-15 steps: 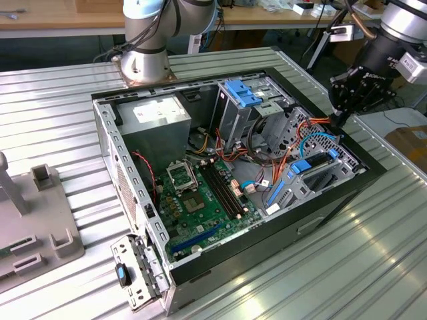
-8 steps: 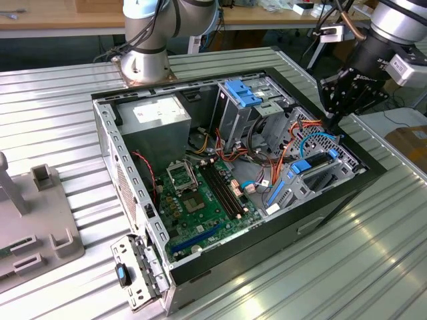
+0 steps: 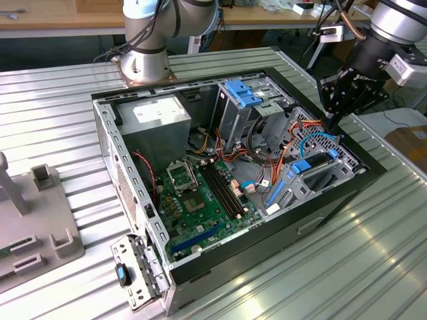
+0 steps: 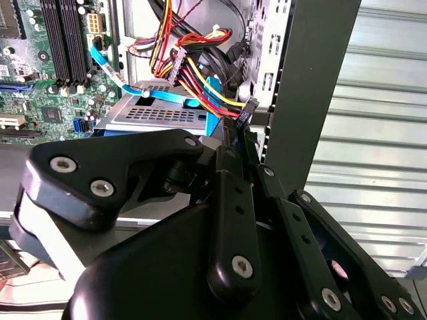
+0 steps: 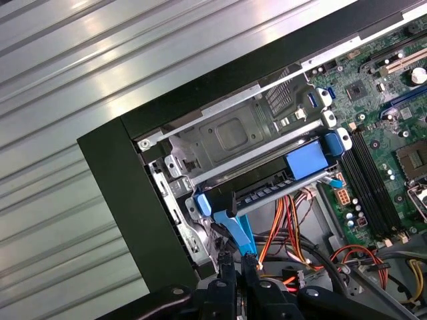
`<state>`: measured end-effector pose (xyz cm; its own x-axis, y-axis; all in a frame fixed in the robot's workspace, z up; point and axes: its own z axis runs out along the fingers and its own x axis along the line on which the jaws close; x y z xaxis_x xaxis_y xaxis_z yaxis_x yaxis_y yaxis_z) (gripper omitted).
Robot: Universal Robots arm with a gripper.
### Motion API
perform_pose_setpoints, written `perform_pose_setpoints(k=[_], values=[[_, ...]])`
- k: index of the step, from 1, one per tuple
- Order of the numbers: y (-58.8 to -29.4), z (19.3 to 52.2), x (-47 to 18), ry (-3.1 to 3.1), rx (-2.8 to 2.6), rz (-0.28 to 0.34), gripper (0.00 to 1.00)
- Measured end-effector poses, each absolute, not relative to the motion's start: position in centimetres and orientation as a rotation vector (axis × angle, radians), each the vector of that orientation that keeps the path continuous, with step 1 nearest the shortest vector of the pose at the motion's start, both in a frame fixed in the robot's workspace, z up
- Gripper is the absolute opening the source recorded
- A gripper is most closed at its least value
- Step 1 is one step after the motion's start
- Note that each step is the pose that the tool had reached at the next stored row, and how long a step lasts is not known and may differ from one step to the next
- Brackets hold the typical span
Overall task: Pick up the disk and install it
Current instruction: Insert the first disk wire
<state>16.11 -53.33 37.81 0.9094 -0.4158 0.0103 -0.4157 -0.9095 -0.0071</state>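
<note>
Disk [image 5: 263, 193] in its bay, your jaws nearly closed
You have the jaws just above the disk's blue-railed end, inside the computer case [image 5: 113, 167], beside the coloured cables [image 4: 190, 67]

The arm [image 3: 393, 27] angles steeply down, gripper [image 3: 331, 124] pointing downward.

The white sticker [image 3: 155, 111] on the grey box [image 3: 168, 141] carries print too small to read.
</note>
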Motion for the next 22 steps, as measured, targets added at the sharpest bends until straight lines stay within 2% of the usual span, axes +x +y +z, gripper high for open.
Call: perform_pose_setpoints(k=[22], values=[[-53.4, 37.8, 12.7, 0.667, -3.062, -0.019, 0.16]])
